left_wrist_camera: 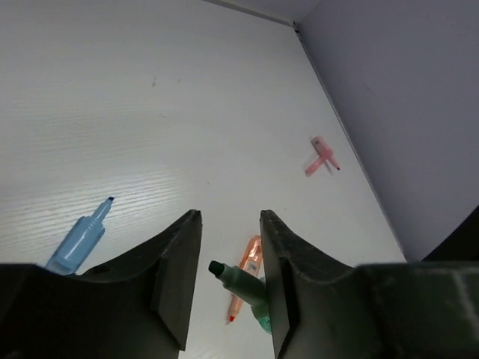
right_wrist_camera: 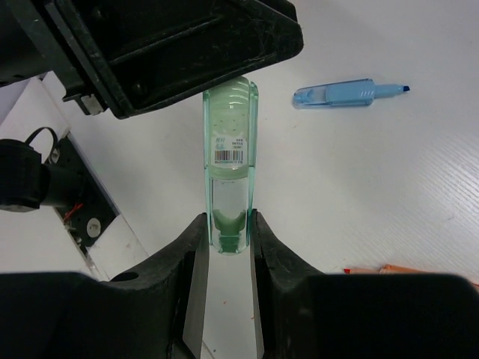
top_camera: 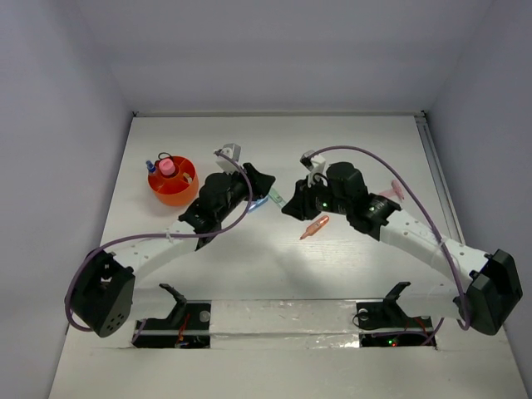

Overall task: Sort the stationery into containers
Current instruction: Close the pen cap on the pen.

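Right gripper (right_wrist_camera: 226, 228) clamped on one end of the green marker (right_wrist_camera: 230, 134), well apart from the orange-red cup (top_camera: 170, 198), left gripper (left_wrist_camera: 230, 221) gaping at its other end: handover judged in hand, left must close before right releases.

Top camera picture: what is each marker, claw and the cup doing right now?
Green marker: pinched at one end by the right claw.
Right claw: shut on the green marker.
Left claw: open, holding nothing.
Light blue marker: lying flat on the table.
Orange marker: lying flat on the table.
Orange cup: upright, with things inside.
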You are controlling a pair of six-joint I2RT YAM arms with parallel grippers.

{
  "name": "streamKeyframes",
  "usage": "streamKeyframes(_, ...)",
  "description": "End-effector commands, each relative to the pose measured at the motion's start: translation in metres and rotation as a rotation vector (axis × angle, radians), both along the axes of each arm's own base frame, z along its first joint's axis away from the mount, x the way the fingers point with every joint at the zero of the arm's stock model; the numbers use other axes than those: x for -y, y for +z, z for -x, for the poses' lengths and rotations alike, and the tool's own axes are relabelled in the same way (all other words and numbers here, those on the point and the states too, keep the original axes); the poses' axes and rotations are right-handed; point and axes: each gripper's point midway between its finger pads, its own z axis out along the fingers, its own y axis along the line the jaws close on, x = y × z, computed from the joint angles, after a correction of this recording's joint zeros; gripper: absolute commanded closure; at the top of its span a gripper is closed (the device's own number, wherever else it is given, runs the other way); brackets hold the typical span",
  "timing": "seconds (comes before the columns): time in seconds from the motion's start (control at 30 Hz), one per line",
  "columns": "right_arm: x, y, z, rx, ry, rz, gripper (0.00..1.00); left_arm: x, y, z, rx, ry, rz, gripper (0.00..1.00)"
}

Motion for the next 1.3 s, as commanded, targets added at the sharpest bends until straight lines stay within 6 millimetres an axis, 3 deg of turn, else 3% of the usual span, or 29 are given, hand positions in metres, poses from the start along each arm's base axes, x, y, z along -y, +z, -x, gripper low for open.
streamKeyframes(0.0, -0.008, 0.018, -0.008, 0.068, -0.005, -0.054, 0.91, 0.011, 0.032, 0.004, 0.06, -0.054, 0.111, 0.68)
streamKeyframes(0.27, -0.005, 0.007, -0.012, 0.067, -0.031, -0.029, 0.91, 0.012, 0.038, 0.007, 0.061, -0.067, 0.132, 0.89)
streamKeyframes(0.3, -0.004, 0.007, -0.012, 0.066, -0.032, -0.025, 0.91, 0.011, 0.036, 0.005, 0.064, -0.059, 0.111, 1.0)
streamKeyframes(0.5, 0.001, -0.002, 0.0, 0.024, 0.006, 0.021, 0.92, -0.006, 0.037, -0.01, 0.091, 0.039, -0.023, 1.0)
streamKeyframes(0.67, -0.001, 0.01, 0.024, -0.042, 0.122, 0.041, 0.93, -0.016, 0.036, -0.02, 0.179, 0.039, -0.226, 1.0)
streamKeyframes(0.73, 0.002, 0.003, 0.033, -0.097, 0.159, 0.082, 0.94, -0.011, 0.038, -0.017, 0.206, 0.023, -0.259, 1.0)
streamKeyframes(0.8, 0.002, 0.006, 0.027, -0.077, 0.133, 0.08, 0.95, -0.002, 0.041, -0.012, 0.244, -0.044, -0.26, 1.0)
streamKeyframes(0.87, 0.002, 0.009, 0.024, -0.066, 0.117, 0.073, 0.96, 0.02, 0.042, 0.005, 0.27, -0.162, -0.248, 1.0)
streamKeyframes(0.97, -0.002, 0.028, 0.013, -0.018, 0.079, 0.035, 0.97, 0.034, 0.041, 0.018, 0.291, -0.235, -0.26, 0.69)
streamKeyframes(1.0, -0.003, 0.033, 0.01, -0.005, 0.069, 0.03, 0.97, 0.031, 0.045, 0.018, 0.295, -0.221, -0.255, 0.49)
streamKeyframes(1.1, -0.003, 0.053, -0.001, 0.036, 0.029, 0.021, 0.99, 0.016, 0.063, 0.017, 0.302, -0.136, -0.22, 0.27)
streamKeyframes(1.2, -0.004, 0.066, -0.009, 0.047, 0.015, 0.017, 0.99, -0.006, 0.089, 0.018, 0.326, -0.021, -0.166, 0.25)
streamKeyframes(1.27, -0.003, 0.073, -0.016, 0.055, 0.0, 0.015, 0.99, -0.018, 0.093, 0.02, 0.318, 0.034, -0.134, 0.24)
